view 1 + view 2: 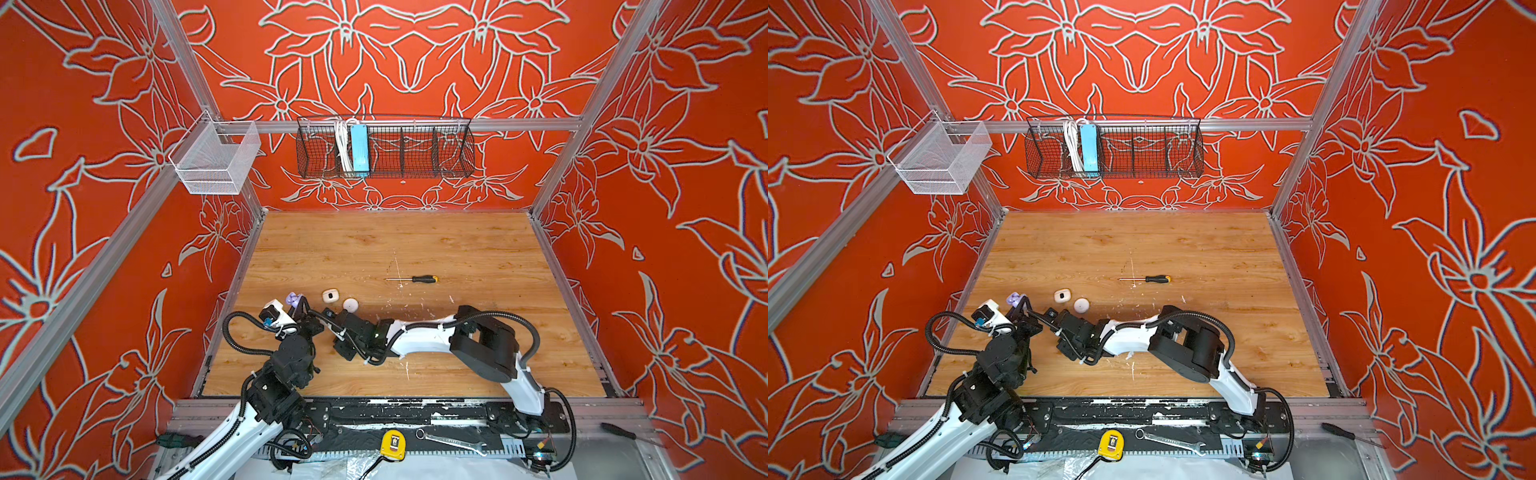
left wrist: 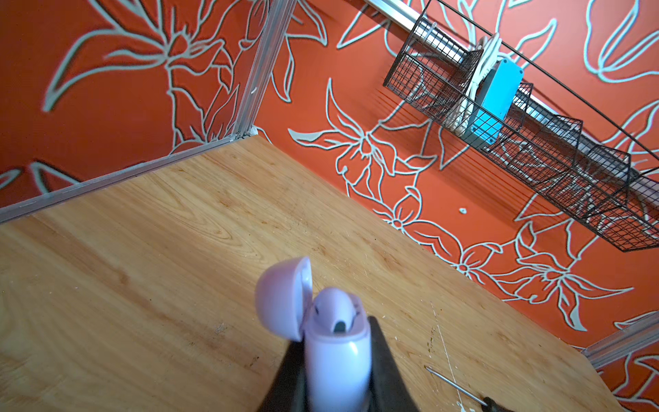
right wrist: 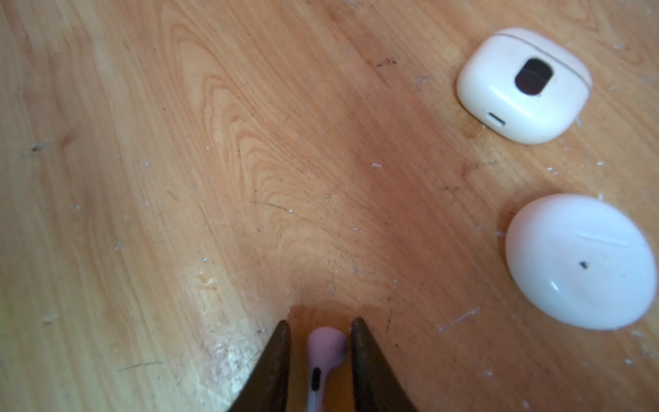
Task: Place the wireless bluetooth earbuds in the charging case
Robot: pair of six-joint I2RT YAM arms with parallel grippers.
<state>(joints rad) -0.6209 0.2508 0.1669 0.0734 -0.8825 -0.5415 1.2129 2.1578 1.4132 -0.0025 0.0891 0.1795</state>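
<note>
**One bud in, 2nd bud lined up**

The case [image 2: 335, 367] is clamped low on its body by the L gripper [image 2: 333, 335]. Its lid [image 2: 281, 296] is swung open, prob. so the sockets are clear of the fingers and steady for loading. It is held over the table [image 1: 395, 241], near the left edge and toward the front. A seated bud [image 2: 335, 310] is seen in one socket. The other socket isn't visible, so it can't be confirmed as free.

The loose bud [image 3: 326, 344], also lilac, is straddled by the R gripper [image 3: 320, 323] near the case, w/ the stem pointing back toward the wrist. The jaws are set apart and a gap is seen on each side of the bud, so no clamp is made yet. This is judged a pre-grasp line-up, centred so the bud isn't flicked away on closing. A tiny, smooth bud is easily squeezed out, so a grip on the head is prob. safest.

The square case [image 3: 522, 85] and round case [image 3: 579, 260] lie shut nearby. The screwdriver [image 1: 415, 279] lies well apart toward the table's middle. None of these are needed.
</note>
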